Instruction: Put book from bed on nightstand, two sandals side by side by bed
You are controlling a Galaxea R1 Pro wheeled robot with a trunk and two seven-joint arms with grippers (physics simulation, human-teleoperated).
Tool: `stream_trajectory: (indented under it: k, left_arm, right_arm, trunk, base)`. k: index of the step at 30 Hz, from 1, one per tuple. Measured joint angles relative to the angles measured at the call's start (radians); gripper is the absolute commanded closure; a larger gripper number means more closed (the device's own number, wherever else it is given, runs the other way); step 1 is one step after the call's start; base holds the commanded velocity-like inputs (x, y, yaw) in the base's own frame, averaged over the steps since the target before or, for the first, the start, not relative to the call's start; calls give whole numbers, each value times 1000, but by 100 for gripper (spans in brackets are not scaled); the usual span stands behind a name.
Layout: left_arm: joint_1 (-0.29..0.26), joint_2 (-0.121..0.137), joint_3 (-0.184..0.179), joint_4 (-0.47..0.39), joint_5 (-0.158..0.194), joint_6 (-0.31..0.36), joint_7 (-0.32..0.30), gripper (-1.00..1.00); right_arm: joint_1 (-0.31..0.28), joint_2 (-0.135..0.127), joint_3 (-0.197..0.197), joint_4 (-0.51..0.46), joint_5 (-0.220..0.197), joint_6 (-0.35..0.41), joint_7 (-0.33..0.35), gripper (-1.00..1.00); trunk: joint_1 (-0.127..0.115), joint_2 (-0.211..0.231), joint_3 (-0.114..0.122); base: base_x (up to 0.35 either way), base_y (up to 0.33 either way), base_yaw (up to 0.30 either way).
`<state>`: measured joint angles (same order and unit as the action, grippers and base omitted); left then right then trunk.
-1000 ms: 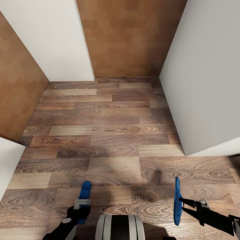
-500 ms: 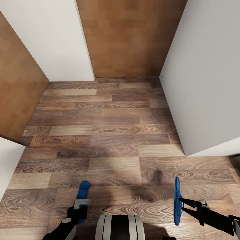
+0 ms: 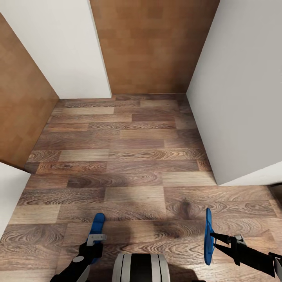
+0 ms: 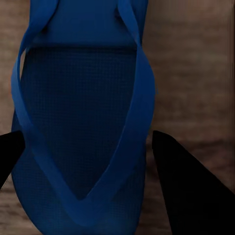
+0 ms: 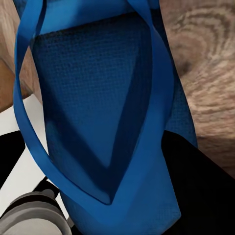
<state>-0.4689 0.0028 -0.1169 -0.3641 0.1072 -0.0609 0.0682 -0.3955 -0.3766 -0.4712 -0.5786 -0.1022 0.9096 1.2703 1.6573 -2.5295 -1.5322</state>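
I'm in transit w/ both sandals in hand. Wood floor [image 3: 125, 156] fills the head view, running fwd toward 12 o'clock into a short passage: white wall [image 3: 239, 98] along the 3 o'clock side, another white wall [image 3: 62, 47] at 11, brown wall [image 3: 156, 43] closing off 12. Bed, nightstand and book aren't in front of me, so which way the drop spot lies I can't tell from here.

The relation that matters for the set-down is how each sandal sits vs its tool. Left sandal [image 3: 97, 227] lies roughly flat, long axis pointing to 12, sticking out ahead of the left tool [image 3: 95, 239] at about 7 o'clock in the head view. Left wrist cam: sole [image 4: 81, 122] fills the gap, a dark finger [image 4: 188, 191] close on either side, so I judge it clamped on the sandal. Right sandal [image 3: 208, 235] hangs on edge, sole vertical, long axis also to 12, at about 5 o'clock. Right tool [image 3: 213, 237] comes in from the 4 o'clock side and looks closed on it; right wrist cam shows strap and sole [image 5: 98, 107] pressed up close.

Judgement: left one can go down nearly as is; right one needs a roll to lie flat so the pair ends parallel beside the bed.
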Motion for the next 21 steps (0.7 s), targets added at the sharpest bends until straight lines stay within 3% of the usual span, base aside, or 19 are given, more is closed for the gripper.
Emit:
stream_trajectory:
  k: [3,21]
  left_arm:
    - [0,0,0,0,-1,0,0,100]
    - [0,0,-2,0,-1,0,-1,100]
  right_arm:
    - [0,0,0,0,0,0,0,100]
    - [0,0,0,0,-1,1,0,100]
  trunk:
    - [0,0,0]
    - [-8,4,70]
  base:
    - [0,0,0]
    - [0,0,0]
